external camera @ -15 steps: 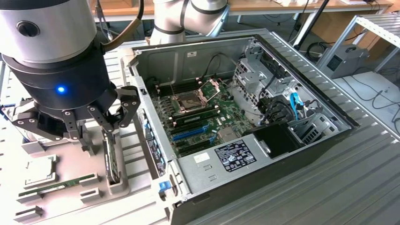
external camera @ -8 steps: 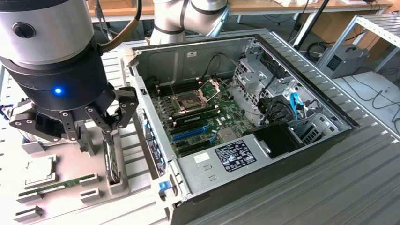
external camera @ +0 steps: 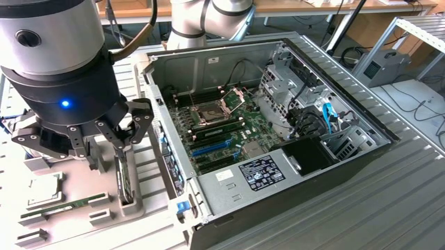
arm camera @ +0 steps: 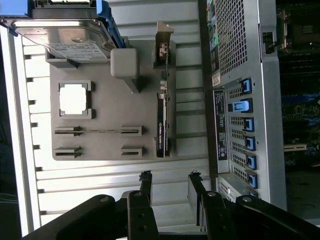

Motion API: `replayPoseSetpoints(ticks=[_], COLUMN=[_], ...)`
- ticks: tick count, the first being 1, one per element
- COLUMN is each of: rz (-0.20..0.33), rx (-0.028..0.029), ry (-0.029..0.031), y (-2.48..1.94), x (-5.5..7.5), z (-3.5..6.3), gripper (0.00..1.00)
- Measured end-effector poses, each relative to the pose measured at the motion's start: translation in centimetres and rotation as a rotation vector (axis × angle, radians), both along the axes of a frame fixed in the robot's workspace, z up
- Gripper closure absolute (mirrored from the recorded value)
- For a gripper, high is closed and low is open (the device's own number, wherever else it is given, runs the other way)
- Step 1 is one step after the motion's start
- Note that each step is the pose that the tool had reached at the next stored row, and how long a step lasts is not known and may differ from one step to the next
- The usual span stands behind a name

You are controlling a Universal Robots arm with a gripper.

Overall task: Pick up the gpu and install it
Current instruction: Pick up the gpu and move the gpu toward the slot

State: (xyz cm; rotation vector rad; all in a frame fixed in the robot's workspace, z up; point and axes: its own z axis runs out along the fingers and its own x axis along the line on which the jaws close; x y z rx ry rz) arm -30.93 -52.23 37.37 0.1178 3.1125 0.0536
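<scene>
Gripper (external camera: 108, 156) (arm camera: 170, 176) hangs with its fingers partly open and nothing between them, just above the gpu (external camera: 125, 177) (arm camera: 160, 125). The gpu stands on its long edge in a slot of the grey holder tray (external camera: 143, 205) (arm camera: 100, 115), at the exterior view's left, just beside the open computer case (external camera: 174, 67) (arm camera: 240, 50). On the same tray, further left, lie a green memory stick (external camera: 62, 205) (arm camera: 100, 131) and a processor chip (external camera: 41, 190) (arm camera: 73, 98).
</scene>
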Motion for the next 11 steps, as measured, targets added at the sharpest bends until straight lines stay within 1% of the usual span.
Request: replayPoseSetpoints(ticks=[11], rz=[0.0], rx=[-0.0001], ry=[0.0], y=[0.0], x=[-0.02], z=[-0.32], gripper=[0.58])
